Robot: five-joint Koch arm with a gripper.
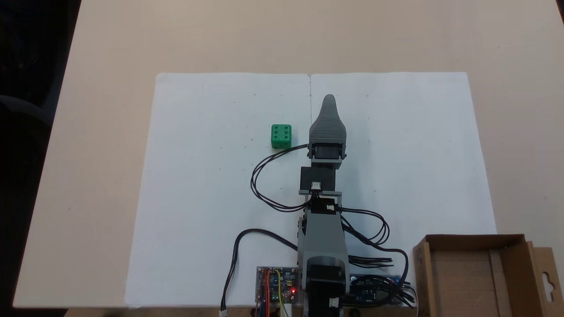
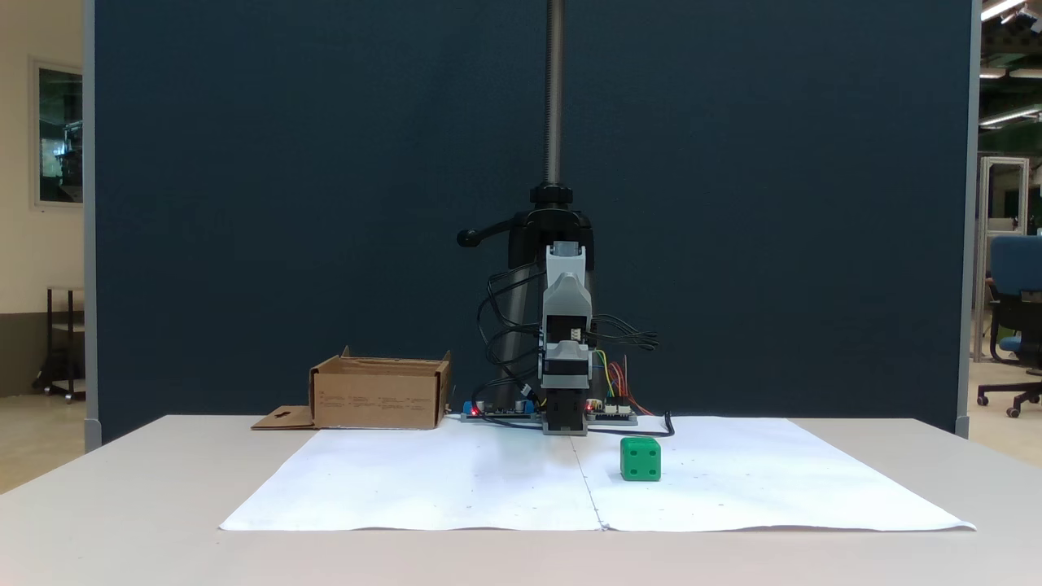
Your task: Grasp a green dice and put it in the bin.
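The gripper is seen from above in a fixed view as a single grey ribbed shape that narrows to one rounded tip, its jaws lying one over the other, so whether it is open or closed cannot be told. In the front-facing fixed view the gripper is held out level toward the camera, well above the white paper sheet, and nothing is held by it. The green dice is found on the paper just beside the gripper, to its left in the top-down fixed view and apart from it, with six pips shown on the upper face; in the front-facing view the green dice is set to the right of the gripper and nearer the camera. The bin, an open brown cardboard box, is placed well behind the gripper beside the arm's base, partly on the paper, over its corner, with its flap folded outward.
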